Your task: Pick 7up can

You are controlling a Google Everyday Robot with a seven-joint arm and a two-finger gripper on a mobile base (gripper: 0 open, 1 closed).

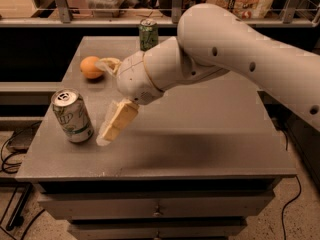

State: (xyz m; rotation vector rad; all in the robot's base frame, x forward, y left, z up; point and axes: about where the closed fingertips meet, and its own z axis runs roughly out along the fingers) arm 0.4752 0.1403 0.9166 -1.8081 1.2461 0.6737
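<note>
The 7up can (73,116), pale silver with light green markings and a silver top, stands upright near the table's front left. My gripper (102,101) hangs from the white arm just right of the can, at about its height. It is open and empty. One cream finger (118,123) points down-left close to the can's right side. The other finger (109,64) sits farther back, next to the orange. Neither touches the can.
An orange (90,67) lies behind the can at the left. A darker green can (148,34) stands at the table's back edge. The grey table (210,139) has drawers below its front edge. Shelves with goods run behind.
</note>
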